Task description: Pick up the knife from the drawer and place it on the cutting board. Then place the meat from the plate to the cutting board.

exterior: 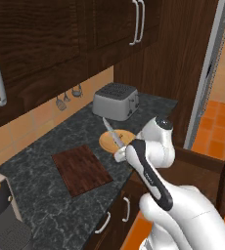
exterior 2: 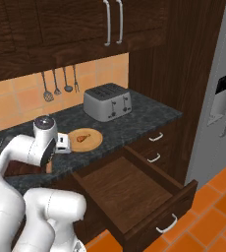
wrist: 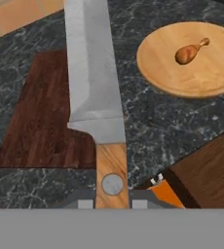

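Observation:
My gripper is shut on the tan wooden handle of the knife. Its grey blade points away from the hand toward the backsplash. The knife hangs above the counter between the cutting board and the plate. In the hand view the blade runs over the right edge of the dark cutting board. The round tan plate carries the small orange-brown meat. The meat lies near the plate's middle, just right of my gripper. The drawer stands pulled open below the counter.
A silver toaster stands behind the plate by the tall cabinet. A coffee machine sits at the counter's near left end. Utensils hang on the tiled backsplash. A fridge stands to the right of the open drawer.

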